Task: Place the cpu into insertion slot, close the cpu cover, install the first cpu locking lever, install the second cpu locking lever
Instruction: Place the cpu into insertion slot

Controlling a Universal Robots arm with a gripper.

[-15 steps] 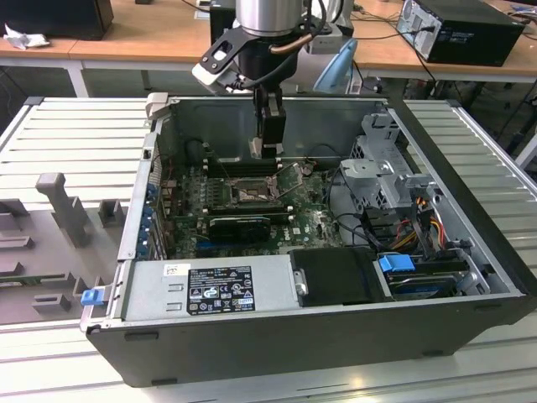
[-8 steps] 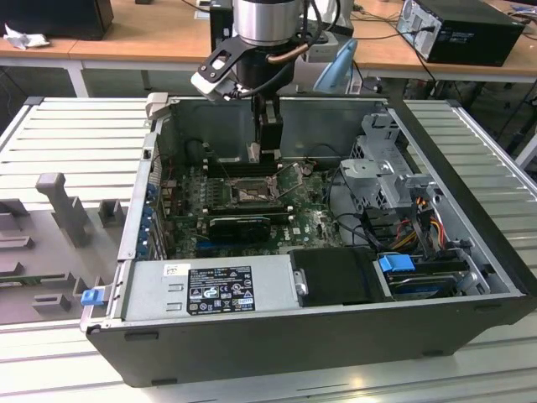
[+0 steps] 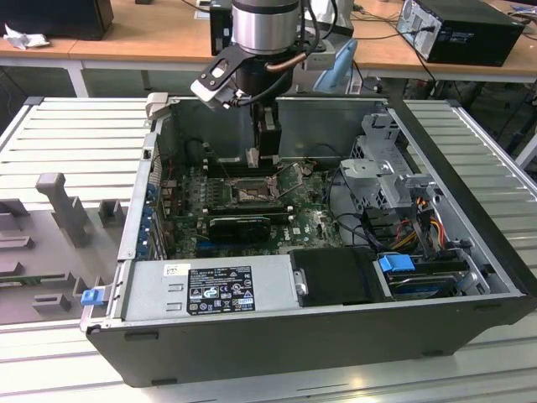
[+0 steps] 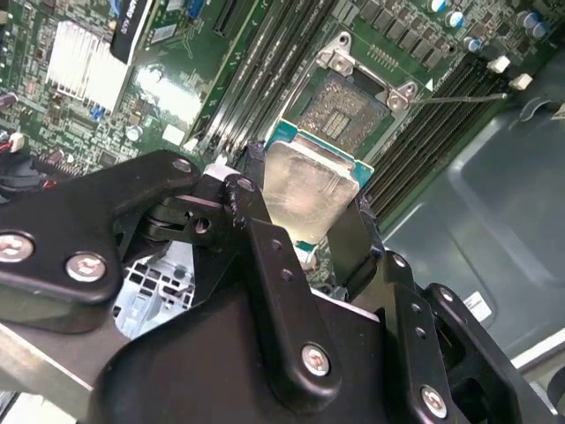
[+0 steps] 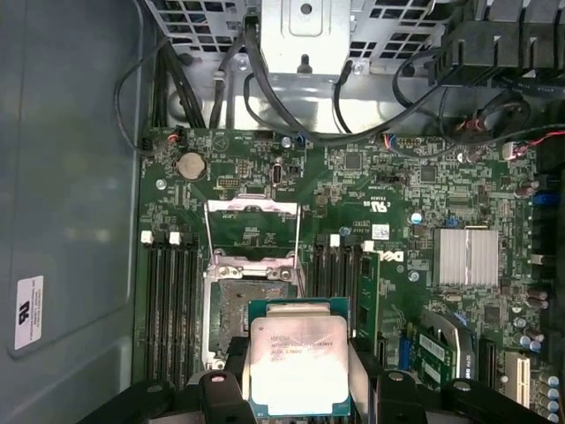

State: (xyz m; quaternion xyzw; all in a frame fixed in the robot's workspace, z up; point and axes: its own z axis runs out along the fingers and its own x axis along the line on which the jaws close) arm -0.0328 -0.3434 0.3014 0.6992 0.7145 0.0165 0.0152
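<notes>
In the pincer (image 5: pixel 300 382), the cpu (image 5: pixel 298 358), above the insertion slot (image 5: pixel 240 309) in the case (image 3: pixel 277 336)

arm (image 3: pixel 265 25): silver-grey round wrist, black collar below | cable (image 3: pixel 321 39): black, looped | camera block (image 3: pixel 216 81): boxy, black and white | gripper (image 4: pixel 305 208): matte black linked bars | screws (image 4: pixel 316 359): silver, round-headed
</notes>
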